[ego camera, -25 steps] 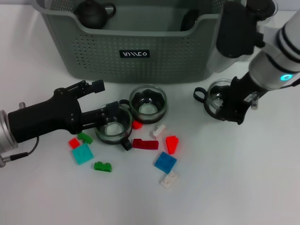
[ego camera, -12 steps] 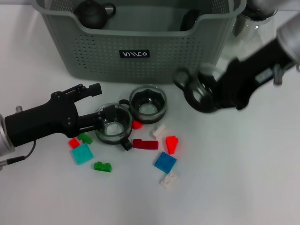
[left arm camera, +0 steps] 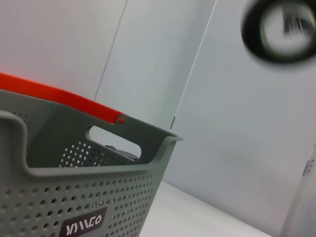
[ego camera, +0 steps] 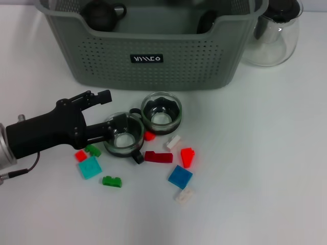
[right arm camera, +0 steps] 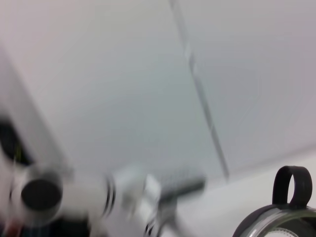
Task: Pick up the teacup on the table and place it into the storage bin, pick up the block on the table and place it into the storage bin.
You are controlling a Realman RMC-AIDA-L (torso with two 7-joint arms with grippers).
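- Storage bin [ego camera: 153,56]: grey-green perforated basket sitting at the far side of the white table [ego camera: 255,178], black label with white lettering facing the robot; a dark teapot [ego camera: 101,14] is lying inside at its left end.
- Left gripper [ego camera: 110,115]: black, reaching in low from the left; its fingers are standing spread, one past the far side of the nearer teacup's rim, the other hovering above the cup.
- Teacup, nearer [ego camera: 123,137]: clear glass with dark handle, sitting upright on the table below those spread fingers.
- Teacup, second [ego camera: 161,113]: glass, resting just beside the first, nearer the bin.
- Teacup, third [left arm camera: 279,29]: showing blurred high in the left wrist view; a glass rim with a dark loop handle is also edging into the right wrist view.
- Right gripper: not showing in the head view; fingers closed on the third teacup.
- Blocks: lying scattered near the cups – dark red block [ego camera: 158,156], blue block [ego camera: 180,176], teal block [ego camera: 90,167], green block [ego camera: 112,180], white block [ego camera: 184,195].
- Glass pitcher [ego camera: 273,35]: standing right of the bin.
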